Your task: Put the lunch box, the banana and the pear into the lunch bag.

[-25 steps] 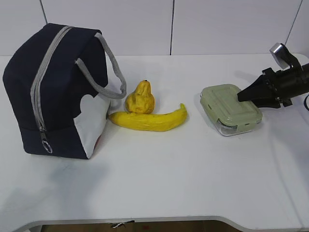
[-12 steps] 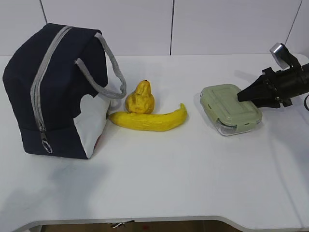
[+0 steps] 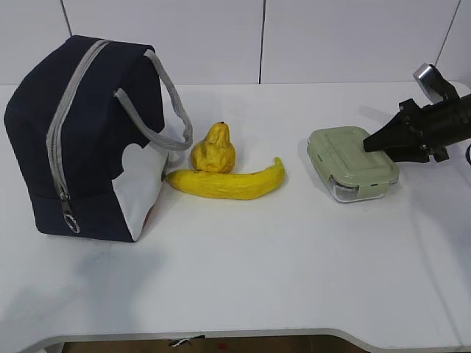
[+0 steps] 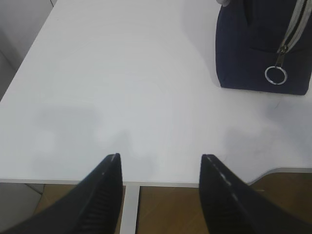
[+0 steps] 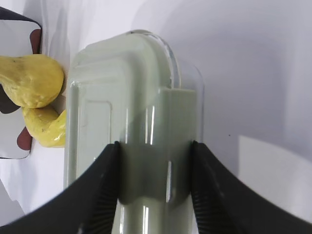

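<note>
Right gripper (image 5: 153, 151): you have its two black fingers partly spread and closed against a clip tab of the box lid, one finger touching each side of the tab; in the exterior view its tip (image 3: 370, 145) sits on the box's right end.

Box (image 3: 353, 162): small, rectangular, rounded corners, clear base, pale green lid with clip tabs. You find it at the right of the table (image 3: 257, 272); whether it rests flat or is raised at the gripped end cannot be told.

Banana (image 3: 228, 183): long, curved, yellow, lying flat near the centre, well left of the box, stem end pointing right.

Pear (image 3: 214, 150): lumpy, golden-yellow, narrow top, upright, touching the far side of the banana.

Bag (image 3: 85, 140): large, navy fabric, white lower side panel, grey strap handles, grey zipper run closed with a ring pull (image 4: 274, 74) at its lower end. It stands at the left, just beside the fruit.

Left gripper (image 4: 160, 170): your jaws stand apart, holding nothing, over the table's near edge, well apart from the bag.
</note>
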Motion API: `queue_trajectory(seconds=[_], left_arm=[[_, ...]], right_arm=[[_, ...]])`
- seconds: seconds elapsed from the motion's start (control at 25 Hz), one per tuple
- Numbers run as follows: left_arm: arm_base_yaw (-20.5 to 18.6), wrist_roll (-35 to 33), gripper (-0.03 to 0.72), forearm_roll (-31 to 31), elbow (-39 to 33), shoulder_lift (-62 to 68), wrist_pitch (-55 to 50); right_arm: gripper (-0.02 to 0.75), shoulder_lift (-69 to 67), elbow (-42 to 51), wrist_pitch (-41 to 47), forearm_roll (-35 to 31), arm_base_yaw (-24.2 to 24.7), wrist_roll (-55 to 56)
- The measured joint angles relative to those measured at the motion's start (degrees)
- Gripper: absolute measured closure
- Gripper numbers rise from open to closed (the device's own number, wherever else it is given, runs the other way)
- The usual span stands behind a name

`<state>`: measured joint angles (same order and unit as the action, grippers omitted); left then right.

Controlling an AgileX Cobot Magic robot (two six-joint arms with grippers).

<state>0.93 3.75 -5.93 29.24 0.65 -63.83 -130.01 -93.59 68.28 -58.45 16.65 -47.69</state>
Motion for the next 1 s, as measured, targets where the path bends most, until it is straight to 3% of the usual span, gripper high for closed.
queue_trajectory(seconds=[1.0], left_arm=[[0.0, 0.0, 0.298, 0.0, 0.0, 0.0, 0.0]], right_arm=[[0.397, 1.51, 0.33, -1.47, -1.3, -3.62, 3.14]])
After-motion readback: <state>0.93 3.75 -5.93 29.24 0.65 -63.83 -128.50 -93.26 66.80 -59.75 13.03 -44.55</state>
